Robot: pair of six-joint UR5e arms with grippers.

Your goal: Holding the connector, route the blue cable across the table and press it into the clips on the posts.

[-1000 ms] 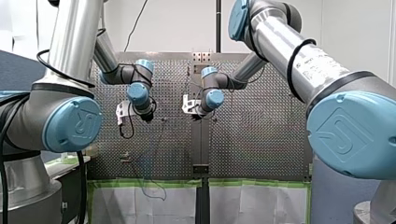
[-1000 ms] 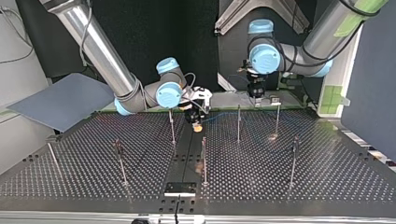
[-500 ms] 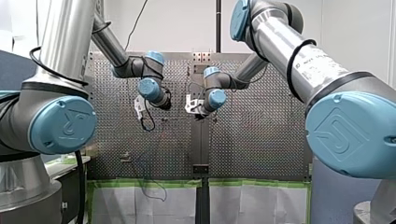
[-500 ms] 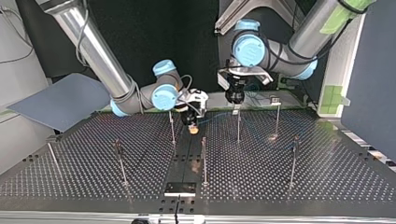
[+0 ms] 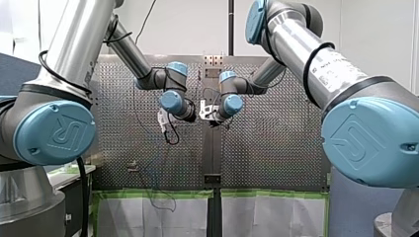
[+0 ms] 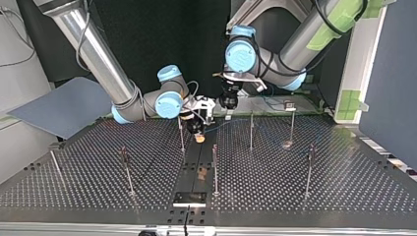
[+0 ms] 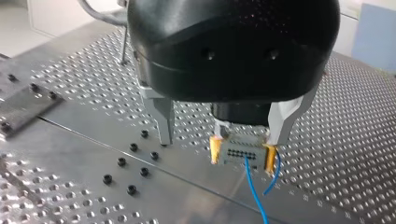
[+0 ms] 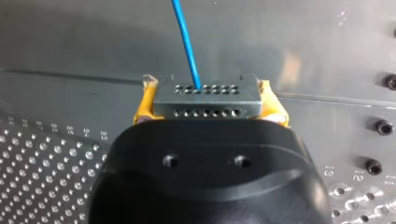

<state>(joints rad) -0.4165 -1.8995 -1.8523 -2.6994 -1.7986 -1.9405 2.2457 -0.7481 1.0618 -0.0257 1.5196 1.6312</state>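
My right arm's jaws pinched the grey connector [image 8: 205, 95] between yellow pads [image 8: 145, 105], and the blue cable [image 8: 187, 42] ran out of its face, ahead of them. My left arm's jaws stood spread, their metal fingers [image 7: 164, 123] framing that held connector, which lay beyond them; contact could not be told. In the top view both sat just above centre frame, over the table [image 6: 295, 187], beside a post [image 6: 181, 135], the cable trailing faintly toward the frame's right.
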